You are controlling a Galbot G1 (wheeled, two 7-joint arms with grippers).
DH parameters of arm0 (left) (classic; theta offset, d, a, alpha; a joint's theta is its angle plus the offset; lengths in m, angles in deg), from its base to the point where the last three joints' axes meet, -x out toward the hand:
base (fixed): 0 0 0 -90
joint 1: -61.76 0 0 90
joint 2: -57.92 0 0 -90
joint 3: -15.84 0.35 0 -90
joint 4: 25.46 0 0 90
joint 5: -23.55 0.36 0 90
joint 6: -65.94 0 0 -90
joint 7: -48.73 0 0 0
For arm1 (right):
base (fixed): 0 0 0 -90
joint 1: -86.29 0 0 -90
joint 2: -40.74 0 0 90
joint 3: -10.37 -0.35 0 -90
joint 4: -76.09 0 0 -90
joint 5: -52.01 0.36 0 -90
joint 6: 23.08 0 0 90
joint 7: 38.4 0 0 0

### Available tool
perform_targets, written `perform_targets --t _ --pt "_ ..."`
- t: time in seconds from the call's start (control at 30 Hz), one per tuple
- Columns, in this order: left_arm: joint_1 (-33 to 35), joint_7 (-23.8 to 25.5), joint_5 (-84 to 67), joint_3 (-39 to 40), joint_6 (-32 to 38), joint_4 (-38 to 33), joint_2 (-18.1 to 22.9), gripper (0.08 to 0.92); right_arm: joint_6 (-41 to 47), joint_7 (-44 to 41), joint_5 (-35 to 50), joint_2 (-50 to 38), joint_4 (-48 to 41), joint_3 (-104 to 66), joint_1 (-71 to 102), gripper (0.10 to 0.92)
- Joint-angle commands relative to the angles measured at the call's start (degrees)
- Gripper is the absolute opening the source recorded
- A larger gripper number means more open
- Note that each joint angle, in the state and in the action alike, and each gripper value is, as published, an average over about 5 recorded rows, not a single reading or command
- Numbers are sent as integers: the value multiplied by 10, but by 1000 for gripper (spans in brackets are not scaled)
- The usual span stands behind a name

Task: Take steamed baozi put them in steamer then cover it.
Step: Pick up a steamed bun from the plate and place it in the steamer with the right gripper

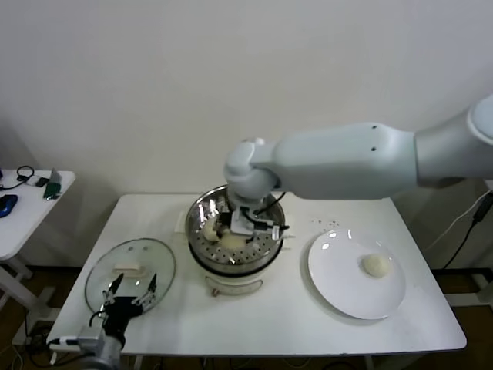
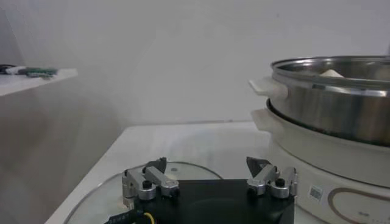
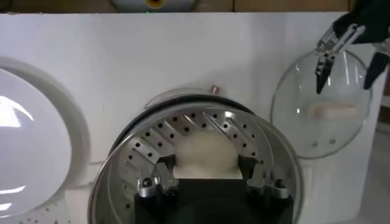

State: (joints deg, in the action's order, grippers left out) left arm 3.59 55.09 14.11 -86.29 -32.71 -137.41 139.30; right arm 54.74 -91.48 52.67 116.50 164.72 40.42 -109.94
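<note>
Your right gripper [image 3: 207,173] hangs inside the steamer [image 1: 202,212], low over the perforated floor. Between its two fingers sits a steamed baozi [image 3: 206,153], and the fingers [image 3: 163,173] bracket the bun on either side. You cannot tell from the wrist view whether the pads press the dough or stand just clear of it, so treat the grip as unsettled. In the head view, another bun [image 1: 209,229] lies in the basket just beside the gripper, on your robot's left side of it.

One more bun [image 1: 376,265] rests on the white plate [image 1: 331,277], well off to the right of the working gripper and outside the steamer.

Your left gripper [image 1: 132,289] is parked with its fingers spread wide, holding nothing. It hovers over the near edge of the cover [image 1: 104,266], which lies flat on the table [image 1: 269,324], handle up, beside the steamer's base on the left.
</note>
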Motion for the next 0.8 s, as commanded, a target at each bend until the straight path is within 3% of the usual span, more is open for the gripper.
perform_targets --t 0.03,0.5,0.8 --pt "2 0 0 0 3 0 0 823 -2 3 -36 22 -35 5 50 697" --pt "1 -1 -2 0 6 6 -1 823 -3 0 -33 30 -65 0 73 703" --pt "-4 -2 -2 1 6 12 -1 823 -19 -54 48 28 -94 -19 55 817"
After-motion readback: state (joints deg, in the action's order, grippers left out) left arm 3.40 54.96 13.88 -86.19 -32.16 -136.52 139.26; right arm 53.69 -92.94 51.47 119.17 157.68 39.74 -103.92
